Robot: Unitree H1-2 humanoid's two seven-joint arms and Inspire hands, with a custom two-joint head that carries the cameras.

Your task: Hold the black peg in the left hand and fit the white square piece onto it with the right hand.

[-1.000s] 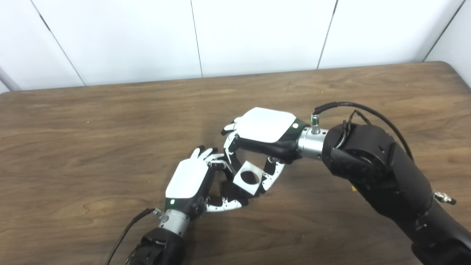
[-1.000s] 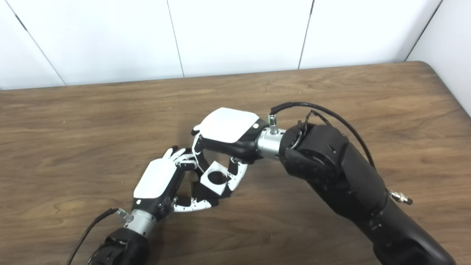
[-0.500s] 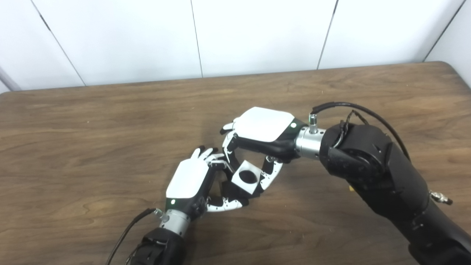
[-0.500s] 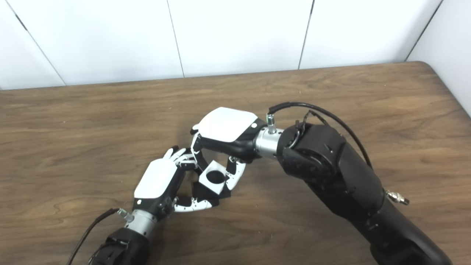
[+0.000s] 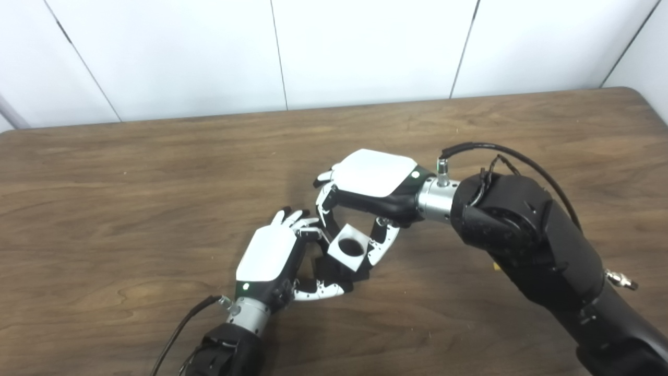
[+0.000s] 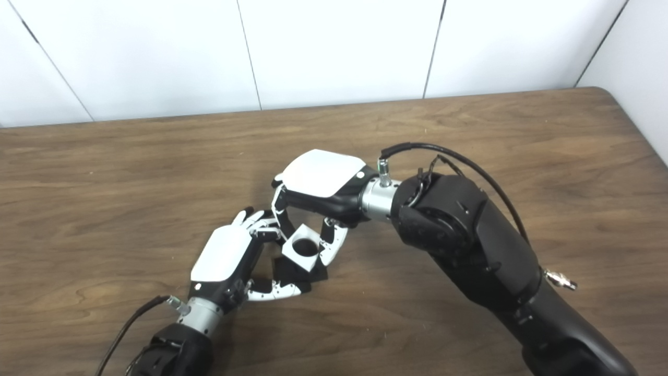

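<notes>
My left hand (image 5: 271,256) lies low over the table near the front centre, its fingers curled around a black peg piece (image 5: 330,270) that shows only partly under them. My right hand (image 5: 373,180) reaches in from the right and pinches a white square piece (image 5: 348,247) with a round hole between thumb and fingers. The white piece sits directly on top of the black piece, tilted a little, with dark showing through its hole. In the right eye view the same white piece (image 6: 302,248) rests over the black base (image 6: 297,271). How deep the peg sits in the hole is hidden.
The brown wooden table (image 5: 130,172) stretches to a white panelled wall at the back. The right arm's black forearm (image 5: 527,235) with a looping cable (image 5: 501,151) crosses the right side. A cable (image 5: 177,329) trails from the left wrist toward the front edge.
My right hand has shifted a little left and up with the white square piece, which now sits slightly further over the black piece. The left hand has stayed put.
</notes>
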